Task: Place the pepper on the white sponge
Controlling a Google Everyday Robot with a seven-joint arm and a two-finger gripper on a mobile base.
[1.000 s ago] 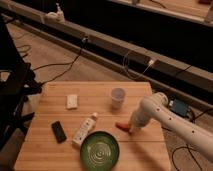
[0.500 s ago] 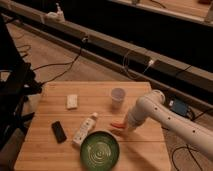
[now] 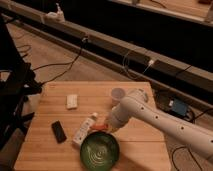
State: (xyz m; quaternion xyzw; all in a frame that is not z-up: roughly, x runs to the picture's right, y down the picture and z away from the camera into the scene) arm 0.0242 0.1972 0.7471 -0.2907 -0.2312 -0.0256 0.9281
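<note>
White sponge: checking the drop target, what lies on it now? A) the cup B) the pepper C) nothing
C: the white sponge lies bare, while the gripper, shut on the pepper, hangs well to its right by the green bowl's far rim.

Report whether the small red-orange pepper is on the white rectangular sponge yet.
Off it. The pepper sticks out of the shut gripper beside the green bowl; the sponge lies apart, bare.
</note>
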